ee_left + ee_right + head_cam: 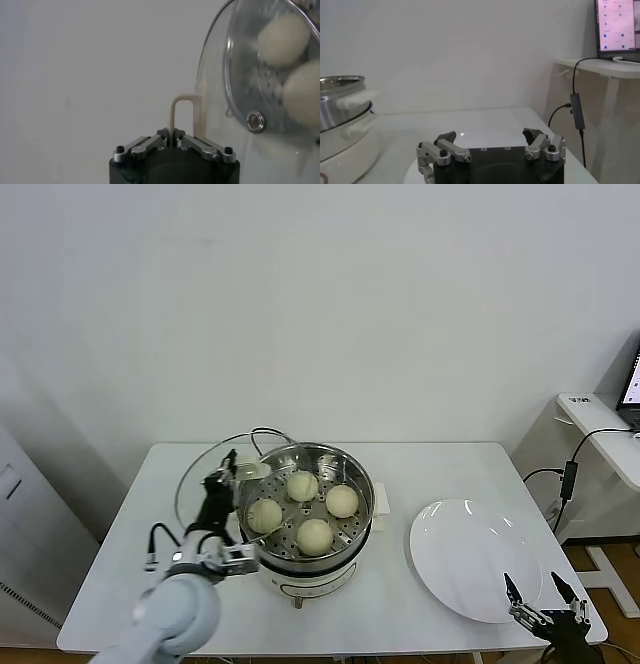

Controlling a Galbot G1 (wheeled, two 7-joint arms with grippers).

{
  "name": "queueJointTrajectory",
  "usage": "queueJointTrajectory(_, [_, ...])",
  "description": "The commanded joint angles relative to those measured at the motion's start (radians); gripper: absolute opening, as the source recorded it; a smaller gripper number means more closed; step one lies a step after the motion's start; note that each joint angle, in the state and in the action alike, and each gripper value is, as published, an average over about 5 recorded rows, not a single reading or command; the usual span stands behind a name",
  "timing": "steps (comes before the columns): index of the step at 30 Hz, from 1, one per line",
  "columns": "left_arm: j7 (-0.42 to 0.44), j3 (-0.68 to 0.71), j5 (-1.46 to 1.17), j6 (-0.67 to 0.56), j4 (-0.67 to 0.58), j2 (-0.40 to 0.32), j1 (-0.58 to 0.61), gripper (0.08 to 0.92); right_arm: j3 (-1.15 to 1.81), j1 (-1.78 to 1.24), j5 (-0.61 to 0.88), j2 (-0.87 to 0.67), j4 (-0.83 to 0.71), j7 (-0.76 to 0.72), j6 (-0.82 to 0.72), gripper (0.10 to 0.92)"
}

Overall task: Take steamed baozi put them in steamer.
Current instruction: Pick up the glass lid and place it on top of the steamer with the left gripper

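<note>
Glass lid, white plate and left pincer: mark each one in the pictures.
glass lid (205, 469), head view, on its clear pane left of the steamer.
white plate (470, 554), head view, on its bare middle.
left pincer (175, 134), left wrist view, between its fingertips, shut on the lid's white handle.

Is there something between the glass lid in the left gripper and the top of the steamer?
Nothing visible. The left gripper holds the lid by its handle, tilted beside the steamer. The four baozi lie on the tray, below the rim.
</note>
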Motion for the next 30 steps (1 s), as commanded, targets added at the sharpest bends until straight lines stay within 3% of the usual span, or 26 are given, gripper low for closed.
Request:
queueJointTrajectory(1, [0.047,0.223,0.189,0.110,0.078,-0.170,-0.140,0.116,0.002,-0.004,-0.027,0.018,0.002,-0.005,0.000,0.823])
queueJointTrajectory(30, [0.082,0.273,0.342,0.090,0.203,-0.219,-0.111,0.116,-0.015,-0.013,-0.032,0.040,-0.006,-0.019,0.015,0.823])
